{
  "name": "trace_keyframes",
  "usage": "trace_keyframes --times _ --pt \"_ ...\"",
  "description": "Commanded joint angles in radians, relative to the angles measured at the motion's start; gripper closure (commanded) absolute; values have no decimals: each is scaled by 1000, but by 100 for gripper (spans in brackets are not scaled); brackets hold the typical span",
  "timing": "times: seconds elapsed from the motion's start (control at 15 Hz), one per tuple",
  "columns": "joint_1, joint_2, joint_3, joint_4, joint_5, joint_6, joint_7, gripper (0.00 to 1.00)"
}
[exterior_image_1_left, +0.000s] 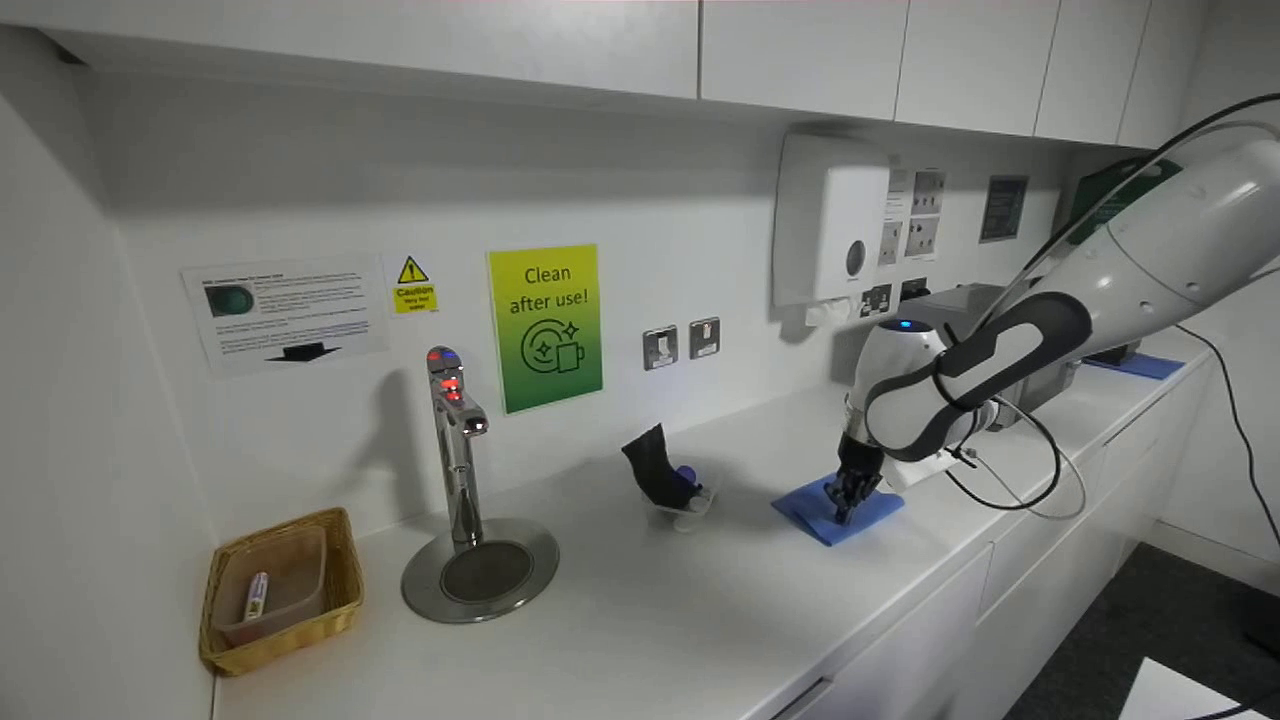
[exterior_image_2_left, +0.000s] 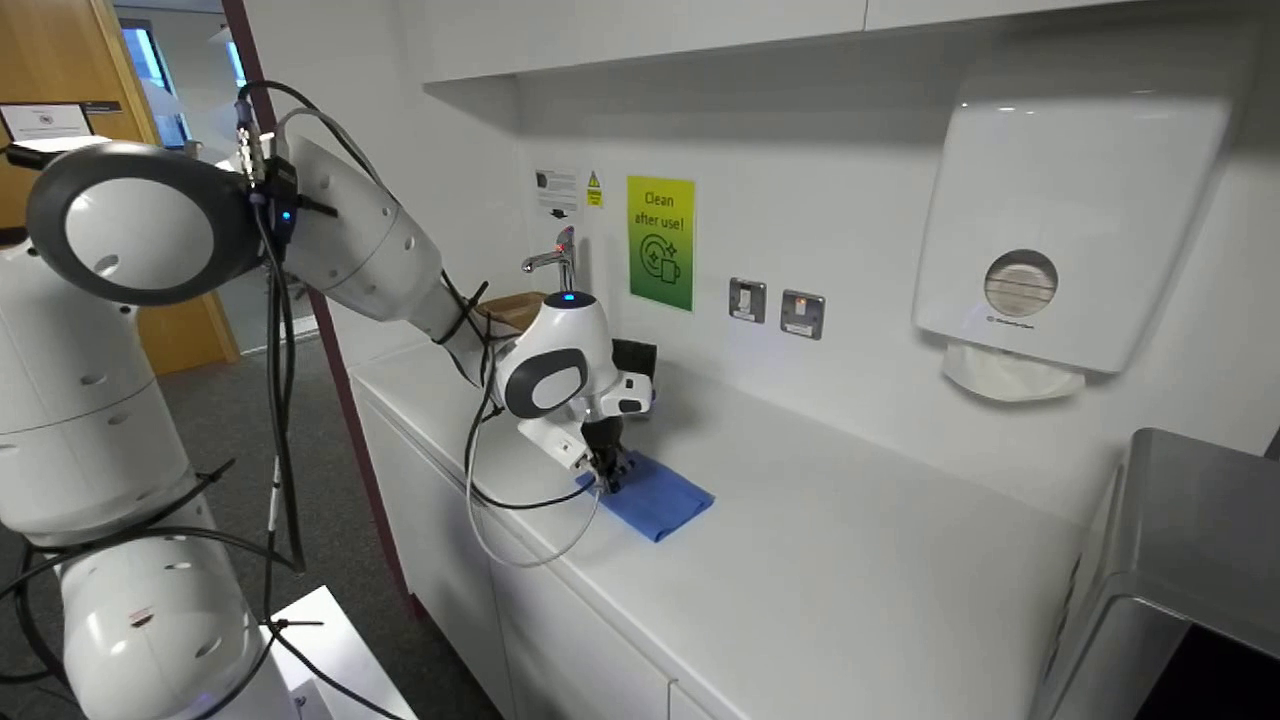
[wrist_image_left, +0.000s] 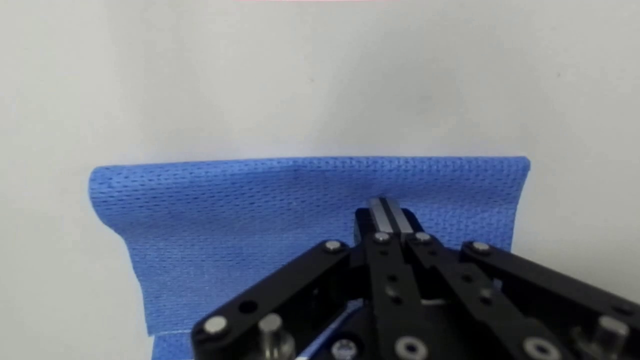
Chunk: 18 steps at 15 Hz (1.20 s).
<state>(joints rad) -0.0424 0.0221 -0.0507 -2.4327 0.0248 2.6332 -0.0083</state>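
Observation:
A blue cloth (exterior_image_1_left: 800, 510) lies folded on the white counter, and it also shows in an exterior view (exterior_image_2_left: 665, 500). In the wrist view the cloth (wrist_image_left: 225, 225) has a rounded fold along its upper edge. My black gripper (exterior_image_1_left: 845, 515) points down over the cloth and is at or very near its surface. The gripper also shows in an exterior view (exterior_image_2_left: 612, 486). In the wrist view the fingertips (wrist_image_left: 386, 202) are together, with no cloth seen pinched between them. The part of the cloth under the gripper is hidden.
A small clear container (exterior_image_1_left: 680, 508) with a black packet (exterior_image_1_left: 660, 470) stands by the wall. A chrome tap (exterior_image_1_left: 460, 460) and a wicker basket (exterior_image_1_left: 345, 570) are farther along. A grey appliance (exterior_image_2_left: 1180, 530) and a wall towel dispenser (exterior_image_2_left: 1070, 220) are on the opposite side.

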Motion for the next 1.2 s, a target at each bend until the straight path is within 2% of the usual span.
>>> trace_keyframes --times 0.0,0.2,0.6,1.13 --pt "-43 -49 -38 -83 64 21 -17 100" --pt "-77 -42 -76 -79 114 10 -31 100" --pt "-138 24 -140 -9 144 -13 -32 100" --pt "-191 152 -174 192 132 -78 -39 100"
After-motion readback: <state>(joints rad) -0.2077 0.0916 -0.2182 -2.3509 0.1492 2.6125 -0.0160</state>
